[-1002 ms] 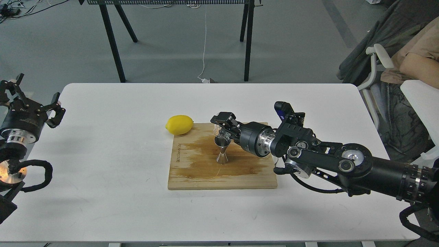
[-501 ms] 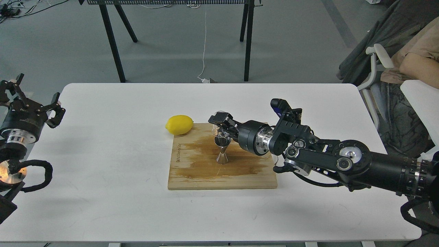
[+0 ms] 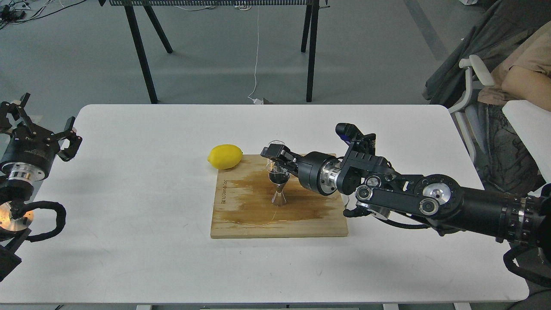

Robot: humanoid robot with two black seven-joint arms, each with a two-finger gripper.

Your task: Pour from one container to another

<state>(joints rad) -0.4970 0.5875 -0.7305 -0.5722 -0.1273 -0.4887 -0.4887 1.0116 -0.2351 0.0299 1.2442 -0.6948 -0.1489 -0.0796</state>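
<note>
A shiny steel hourglass jigger (image 3: 279, 189) stands upright on the wet wooden board (image 3: 241, 215), its upper cone dark with liquid. Just above it my right gripper (image 3: 273, 156) is shut on a tiny clear glass cup (image 3: 274, 150), which is now tipped mouth-down, its base showing at the top. The right arm reaches in from the lower right. At the table's far left edge my left gripper (image 3: 41, 129) stands open and holds nothing.
A yellow lemon (image 3: 225, 156) lies at the board's far left corner. The white table (image 3: 129, 215) bears the board. A seated person and a chair (image 3: 495, 86) are at the right. Black table legs (image 3: 140, 51) stand on the floor beyond.
My right gripper has turned the glass cup further mouth-down and moved it slightly left. The jigger and the left arm have not moved.
</note>
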